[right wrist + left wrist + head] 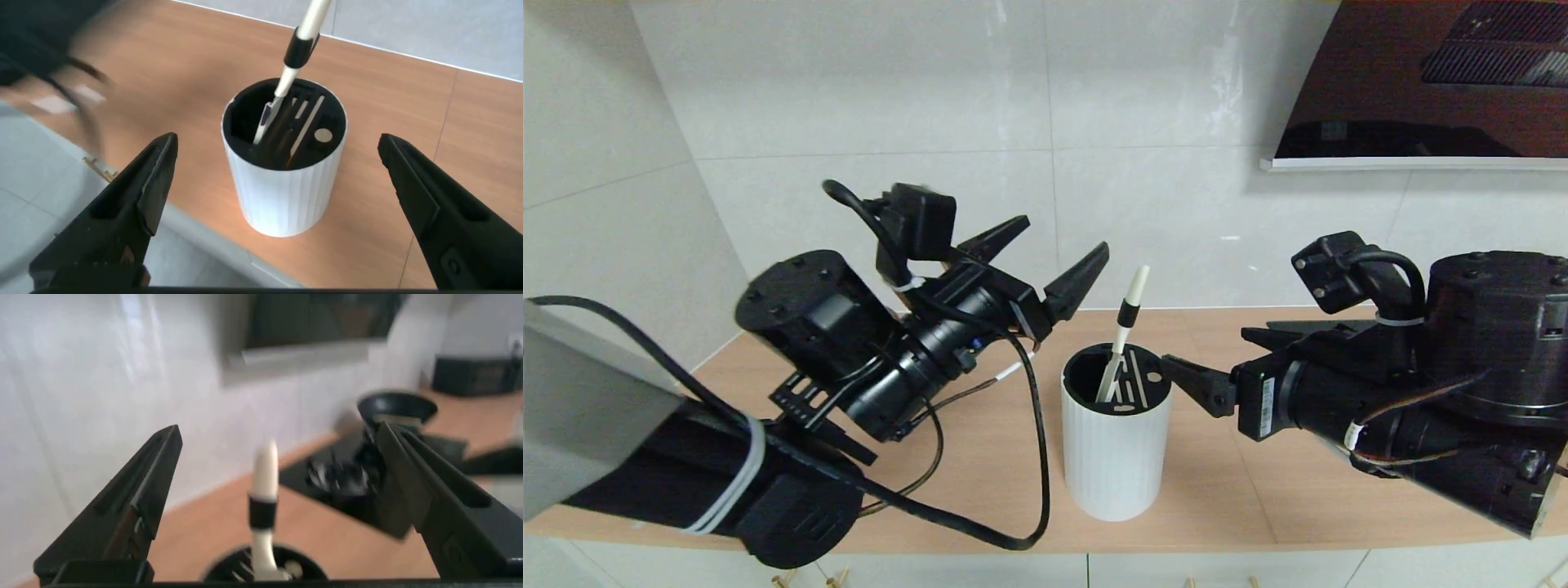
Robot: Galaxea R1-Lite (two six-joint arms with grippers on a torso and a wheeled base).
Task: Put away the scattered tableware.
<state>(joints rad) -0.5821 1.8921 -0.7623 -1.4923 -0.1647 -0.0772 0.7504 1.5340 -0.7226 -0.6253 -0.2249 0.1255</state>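
A white ribbed utensil holder [1112, 457] with a black slotted insert stands on the wooden counter [1225, 490], between my two arms. A white utensil with a black band [1127, 314] leans upright in it, handle up. My left gripper [1054, 261] hangs open just above and to the left of the holder, with nothing between its fingers. From that wrist, the utensil handle [263, 490] rises between the open fingers over the holder rim [237, 563]. My right gripper [1209, 347] is open at the holder's right, level with its rim. The right wrist view looks down on the holder [286, 192] and utensil [298, 45].
The tiled wall [1045, 163] rises right behind the counter. A dark range hood [1421, 82] hangs at the upper right. A black hob [343, 469] with a pan [396, 404] lies farther along the counter. My left arm's cable [1033, 457] loops beside the holder.
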